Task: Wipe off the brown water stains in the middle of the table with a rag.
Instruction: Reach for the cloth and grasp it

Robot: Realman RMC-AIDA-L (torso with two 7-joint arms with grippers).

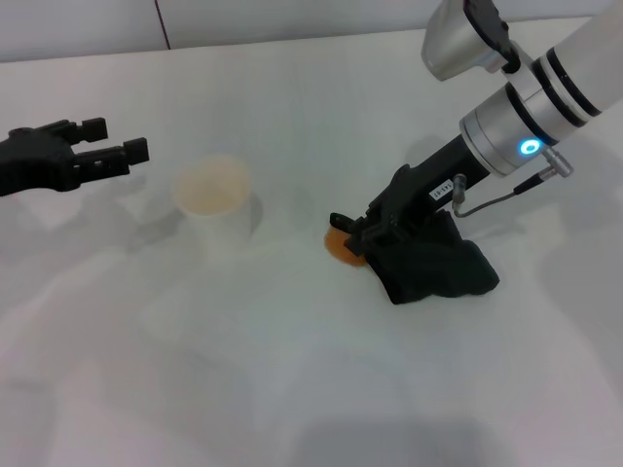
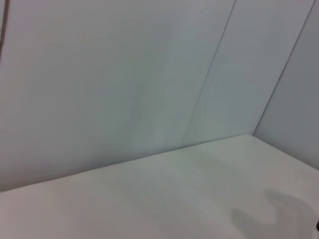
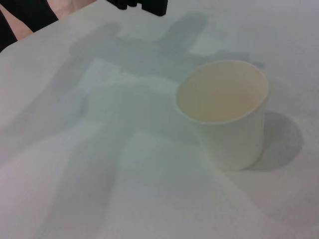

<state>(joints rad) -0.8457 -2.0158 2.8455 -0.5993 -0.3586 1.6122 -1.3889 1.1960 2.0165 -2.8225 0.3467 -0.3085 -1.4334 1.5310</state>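
Note:
The brown water stains (image 1: 338,248) show as one small orange-brown blot on the white table (image 1: 292,389), just right of a pale cup. My right gripper (image 1: 356,232) is low over the blot's right edge and shut on the rag (image 1: 438,270), a black wrinkled wad that rests on the table just right of the blot. Part of the blot is hidden under the fingers. At the far left my left gripper (image 1: 117,139) hangs open above the table with nothing in it. The right wrist view shows neither the blot nor the rag.
A pale paper cup (image 1: 212,202) with a tan inside stands upright left of the blot; the cup (image 3: 227,112) also shows in the right wrist view, with the left gripper (image 3: 139,4) beyond it. The left wrist view shows only wall panels and bare table (image 2: 174,199).

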